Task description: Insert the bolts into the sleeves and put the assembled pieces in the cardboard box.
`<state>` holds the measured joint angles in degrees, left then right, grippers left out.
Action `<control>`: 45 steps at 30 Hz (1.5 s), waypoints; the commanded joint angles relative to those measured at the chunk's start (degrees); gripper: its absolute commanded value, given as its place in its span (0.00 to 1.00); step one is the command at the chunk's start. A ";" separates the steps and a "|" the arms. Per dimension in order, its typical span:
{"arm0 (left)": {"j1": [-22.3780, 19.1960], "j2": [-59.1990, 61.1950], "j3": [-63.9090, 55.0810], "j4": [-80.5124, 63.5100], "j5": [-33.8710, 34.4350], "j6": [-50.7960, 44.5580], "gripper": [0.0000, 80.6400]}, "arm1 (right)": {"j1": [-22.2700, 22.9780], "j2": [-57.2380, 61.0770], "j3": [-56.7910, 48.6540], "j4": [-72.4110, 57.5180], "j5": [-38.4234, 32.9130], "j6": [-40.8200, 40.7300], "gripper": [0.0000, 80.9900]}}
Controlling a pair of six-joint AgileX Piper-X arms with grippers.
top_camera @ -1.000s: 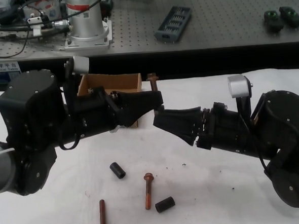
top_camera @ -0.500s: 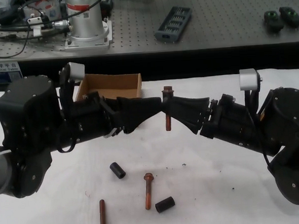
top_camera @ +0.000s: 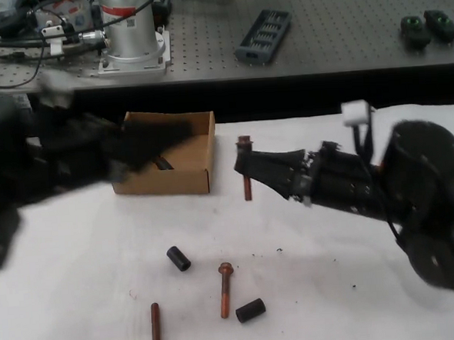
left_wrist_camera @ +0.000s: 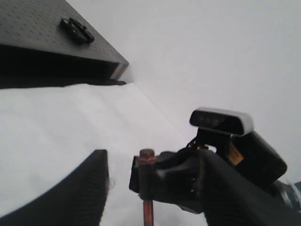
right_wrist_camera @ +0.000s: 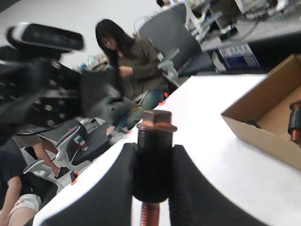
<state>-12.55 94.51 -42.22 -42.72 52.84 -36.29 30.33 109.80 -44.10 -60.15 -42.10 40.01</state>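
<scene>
My right gripper (top_camera: 247,162) is shut on a black sleeve (right_wrist_camera: 153,165) with a copper bolt (top_camera: 247,186) through it, held upright above the white cloth. The bolt's hex head (right_wrist_camera: 156,121) stands above the fingers (right_wrist_camera: 117,188). The cardboard box (top_camera: 166,179) lies to the left, with an assembled piece (right_wrist_camera: 295,123) inside. My left gripper (top_camera: 159,135) is blurred over the box, apart from the bolt, its fingers (left_wrist_camera: 89,188) spread. Two loose sleeves (top_camera: 178,258) (top_camera: 250,310) and two loose bolts (top_camera: 226,289) (top_camera: 154,331) lie on the cloth near the front.
The white cloth (top_camera: 334,287) covers the bench. Behind it a grey perforated table carries a metal post (top_camera: 130,29), a dark ribbed tray (top_camera: 263,35) and two small black parts (top_camera: 430,26).
The left gripper has let go of the bolt and sleeve and swung back to the left over the box. The right gripper keeps the assembled piece and has shifted slightly left.
</scene>
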 commanded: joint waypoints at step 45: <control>9.61 -45.34 -0.33 93.25 -44.52 28.50 0.00 | 6.48 27.89 -65.72 72.66 8.67 -28.01 0.06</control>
<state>-1.20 51.07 -42.22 50.12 9.87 -9.36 36.85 137.93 -107.98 12.85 -33.24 11.87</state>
